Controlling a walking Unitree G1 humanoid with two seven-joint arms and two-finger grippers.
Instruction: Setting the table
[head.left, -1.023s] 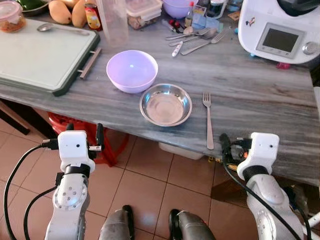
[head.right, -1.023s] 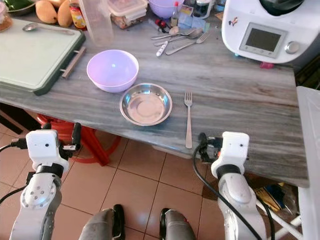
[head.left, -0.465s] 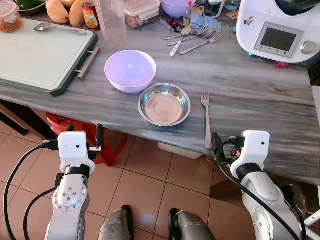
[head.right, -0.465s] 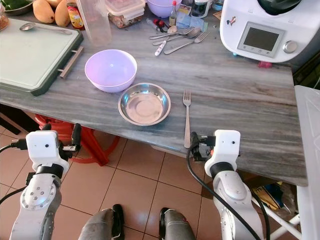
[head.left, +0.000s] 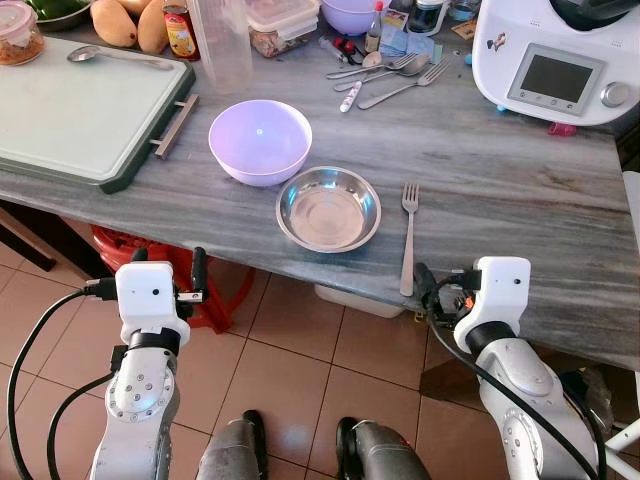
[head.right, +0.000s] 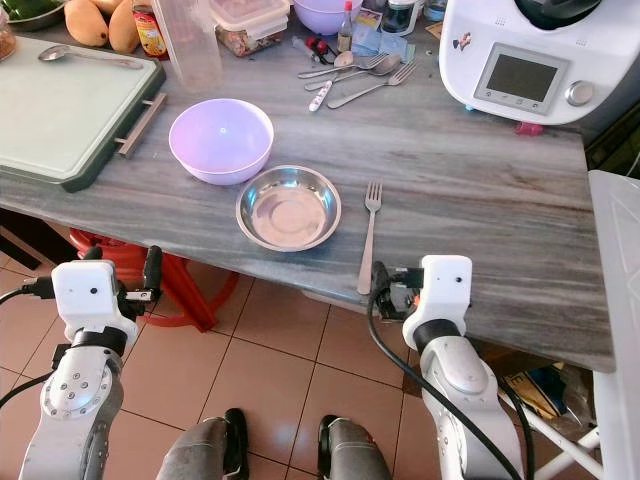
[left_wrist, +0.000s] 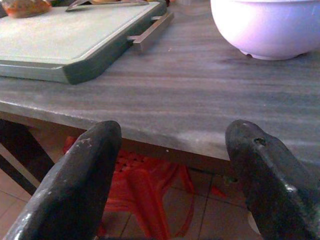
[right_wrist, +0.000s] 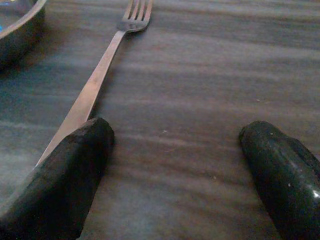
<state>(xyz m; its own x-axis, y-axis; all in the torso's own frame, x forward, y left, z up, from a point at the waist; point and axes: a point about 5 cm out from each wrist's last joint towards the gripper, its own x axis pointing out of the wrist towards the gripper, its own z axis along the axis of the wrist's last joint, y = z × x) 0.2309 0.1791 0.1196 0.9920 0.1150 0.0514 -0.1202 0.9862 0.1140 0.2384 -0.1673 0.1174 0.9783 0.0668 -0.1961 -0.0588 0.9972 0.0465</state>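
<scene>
Right gripper (right_wrist: 175, 170) low over the grey countertop (head.left: 500, 190), fingers spread wide; the fork (right_wrist: 95, 85) handle end sits against one finger, tines reaching away beside the steel bowl (head.left: 329, 208). Left gripper (left_wrist: 175, 175) fingers also wide, short of the counter edge, lilac bowl (left_wrist: 265, 25) ahead.

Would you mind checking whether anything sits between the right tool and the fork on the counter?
Nothing visible does. The right tool is open at the counter edge, one finger right at the fork handle's end.
</scene>
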